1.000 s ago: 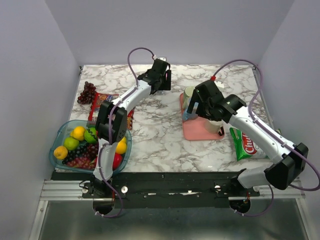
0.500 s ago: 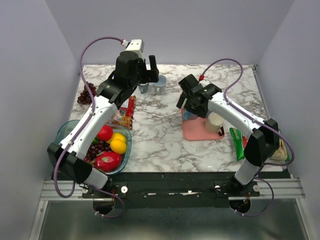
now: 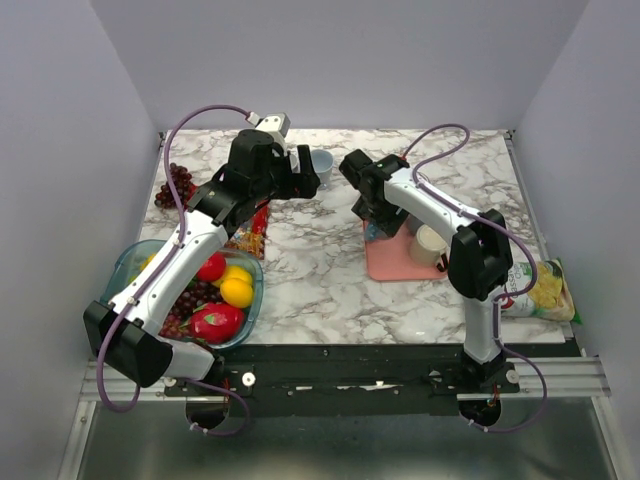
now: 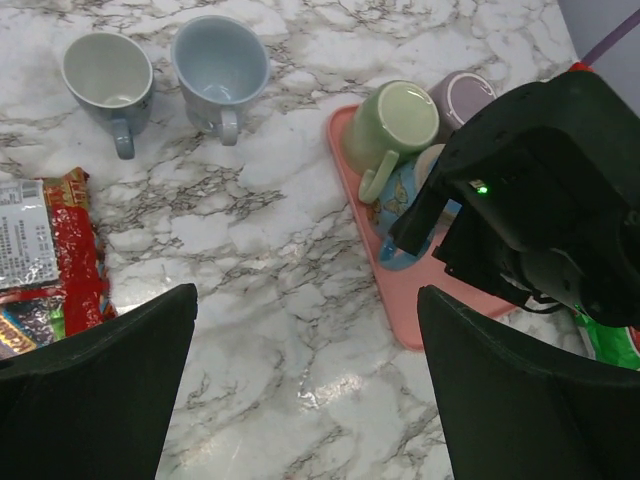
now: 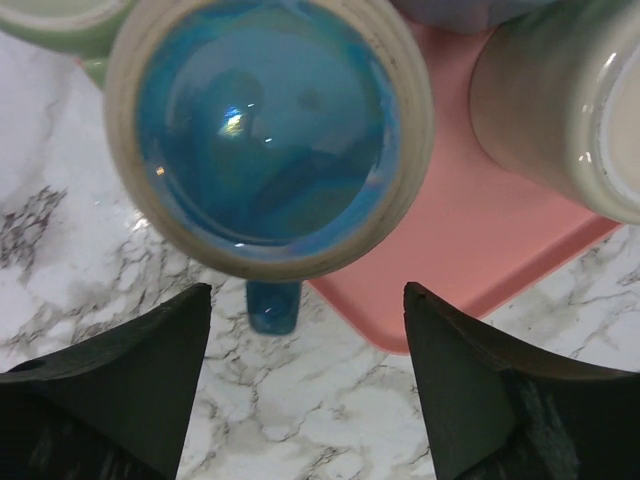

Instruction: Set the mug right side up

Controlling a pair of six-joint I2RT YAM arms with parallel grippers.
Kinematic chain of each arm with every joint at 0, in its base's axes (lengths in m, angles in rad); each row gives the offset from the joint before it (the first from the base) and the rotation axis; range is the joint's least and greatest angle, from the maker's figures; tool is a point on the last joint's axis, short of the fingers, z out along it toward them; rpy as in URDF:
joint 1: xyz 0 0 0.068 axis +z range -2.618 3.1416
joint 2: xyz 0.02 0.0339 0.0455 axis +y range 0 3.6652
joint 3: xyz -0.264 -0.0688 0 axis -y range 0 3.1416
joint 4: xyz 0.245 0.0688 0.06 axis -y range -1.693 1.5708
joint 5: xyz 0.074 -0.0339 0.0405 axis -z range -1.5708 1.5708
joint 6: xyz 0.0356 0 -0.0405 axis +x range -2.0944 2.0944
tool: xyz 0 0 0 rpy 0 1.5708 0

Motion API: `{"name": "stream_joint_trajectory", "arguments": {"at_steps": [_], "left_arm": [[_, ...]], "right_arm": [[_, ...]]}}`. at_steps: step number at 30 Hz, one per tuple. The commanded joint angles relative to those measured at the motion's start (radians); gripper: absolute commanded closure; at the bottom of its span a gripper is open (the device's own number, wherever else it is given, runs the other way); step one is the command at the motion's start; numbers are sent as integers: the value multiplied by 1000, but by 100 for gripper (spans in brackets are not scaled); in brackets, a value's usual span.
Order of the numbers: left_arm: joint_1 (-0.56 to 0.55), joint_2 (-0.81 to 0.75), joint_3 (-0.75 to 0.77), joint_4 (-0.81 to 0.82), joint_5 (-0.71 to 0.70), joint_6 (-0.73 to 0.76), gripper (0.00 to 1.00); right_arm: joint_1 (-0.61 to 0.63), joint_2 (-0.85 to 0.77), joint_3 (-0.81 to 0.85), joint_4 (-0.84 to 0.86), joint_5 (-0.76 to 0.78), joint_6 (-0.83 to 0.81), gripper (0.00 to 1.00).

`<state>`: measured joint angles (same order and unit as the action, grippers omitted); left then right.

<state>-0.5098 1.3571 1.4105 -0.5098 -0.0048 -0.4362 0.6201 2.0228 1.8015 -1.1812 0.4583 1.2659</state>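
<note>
On the pink tray [image 5: 470, 250] stands an upside-down blue mug with a cream ring on its base [image 5: 260, 120]. I look straight down onto its base, and its blue handle juts over the tray's edge. My right gripper [image 5: 307, 300] hangs open just above it, touching nothing. In the left wrist view that mug [image 4: 405, 200] is partly covered by the right wrist. Beside it a green mug [image 4: 400, 118] and a purple mug [image 4: 462, 92] show flat faces upward, apparently upside down. My left gripper [image 4: 305, 300] is open over bare marble, left of the tray [image 4: 345, 160].
A grey-white mug [image 4: 107, 70] and a light blue mug [image 4: 220, 65] stand upright at the back. A cream mug [image 3: 430, 243] sits on the tray's right. A fruit bowl [image 3: 125, 270], grapes [image 3: 175, 185], a snack packet [image 3: 255, 225] and a chips bag [image 3: 535, 290] lie around.
My left gripper has pulled away from the two back mugs toward the table's middle. My right gripper has moved over the tray's left end, above the upside-down blue mug.
</note>
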Motion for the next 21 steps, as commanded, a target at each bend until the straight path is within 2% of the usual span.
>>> {"name": "stream_joint_trajectory", "arguments": {"at_steps": [1, 6, 9, 15, 16, 18, 19, 21], "left_arm": [[7, -29, -7, 16, 75, -24, 1], [10, -13, -4, 16, 94, -26, 1], [13, -7, -1, 13, 98, -27, 1], [20, -3, -1, 13, 100, -29, 1], [22, 0, -1, 13, 100, -29, 1], [22, 4, 2, 16, 101, -29, 1], [22, 4, 2, 17, 103, -32, 1], [22, 5, 2, 22, 108, -30, 1]], "right_arm": [[-11, 4, -8, -72, 71, 90, 22], [-17, 1, -48, -41, 79, 78, 29], [-22, 5, -59, -25, 68, 56, 40], [-20, -9, -96, 46, 39, -6, 68], [-20, -15, -125, 81, 33, -16, 82], [-20, -25, -148, 107, 23, -42, 95], [-20, -35, -157, 129, 20, -51, 99], [-19, -41, -177, 146, 13, -83, 99]]}}
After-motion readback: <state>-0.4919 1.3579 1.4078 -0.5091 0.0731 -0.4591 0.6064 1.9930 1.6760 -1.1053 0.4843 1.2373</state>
